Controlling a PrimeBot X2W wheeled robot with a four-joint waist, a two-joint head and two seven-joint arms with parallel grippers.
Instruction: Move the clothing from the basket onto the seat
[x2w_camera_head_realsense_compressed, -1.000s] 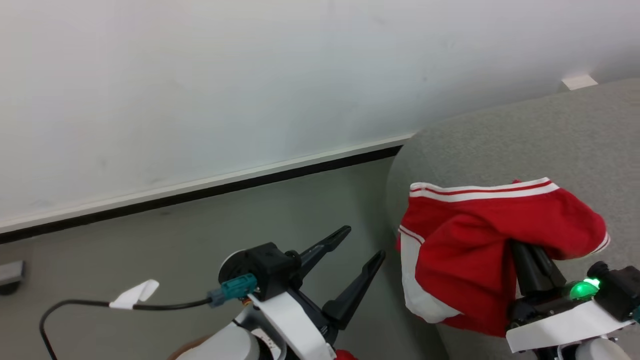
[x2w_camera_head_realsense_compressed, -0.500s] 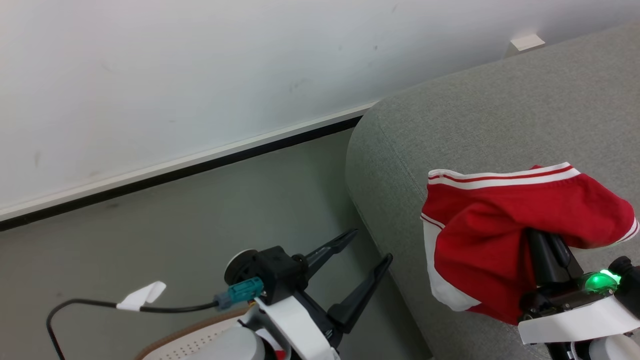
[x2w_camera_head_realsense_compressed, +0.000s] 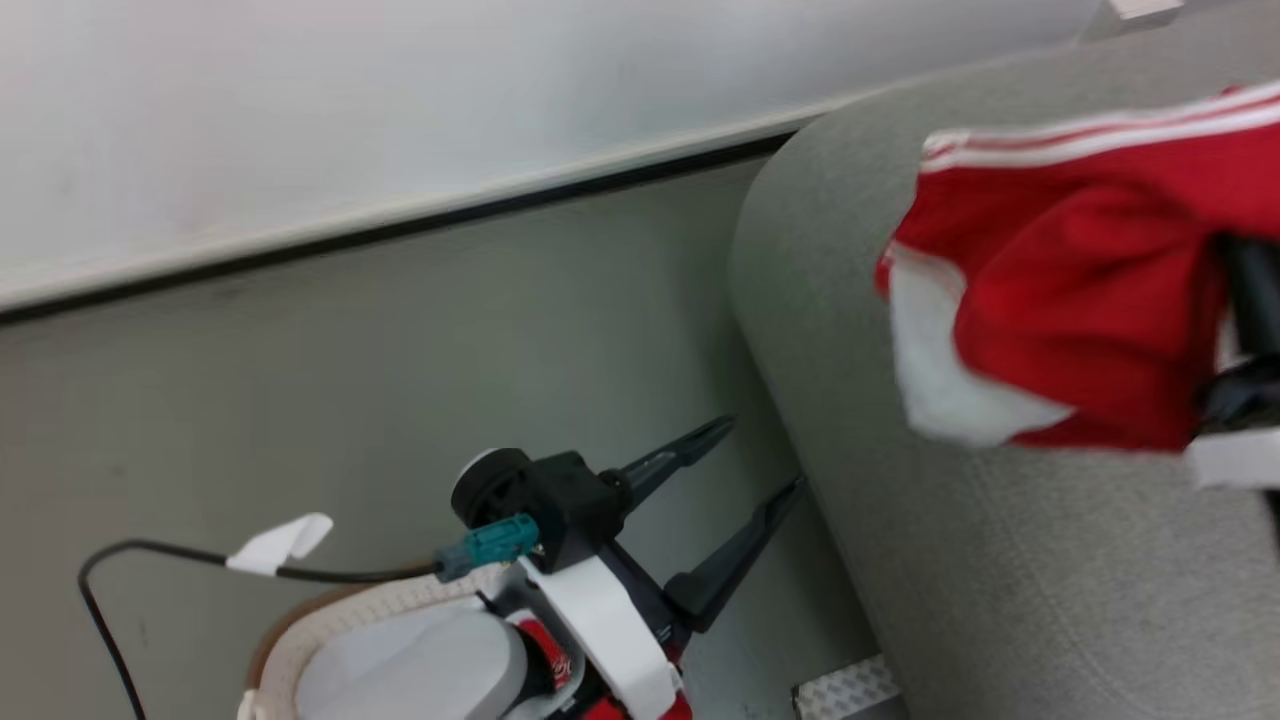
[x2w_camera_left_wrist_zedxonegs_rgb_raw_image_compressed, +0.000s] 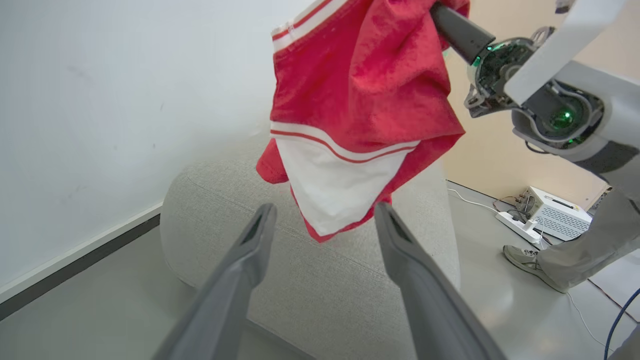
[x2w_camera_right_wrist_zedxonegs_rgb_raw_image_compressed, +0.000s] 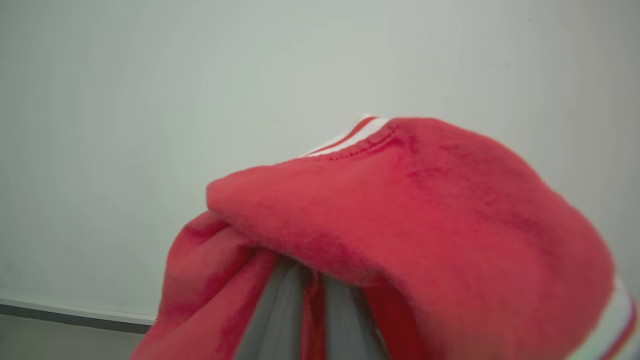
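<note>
two dark fingers of the right gripper (x2w_camera_right_wrist_zedxonegs_rgb_raw_image_compressed: 312, 305) are pinched close together on the clothing (x2w_camera_head_realsense_compressed: 1080, 290), which hangs bunched above the seat (x2w_camera_head_realsense_compressed: 1000, 580) at about 2 o'clock in the head view. its white panel droops near the seat's rounded corner. the left gripper (x2w_camera_head_realsense_compressed: 765, 455), near 6 o'clock, is spread wide and holds nothing. the basket (x2w_camera_head_realsense_compressed: 370, 605) sits at 7 o'clock beneath that arm, beside the seat.

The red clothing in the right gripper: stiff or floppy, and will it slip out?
Probably floppy: the clothing drapes and folds over the right gripper. Likely light, hanging from one pinch. Slipping seems unlikely, since cloth is bunched between its shut fingers.
</note>
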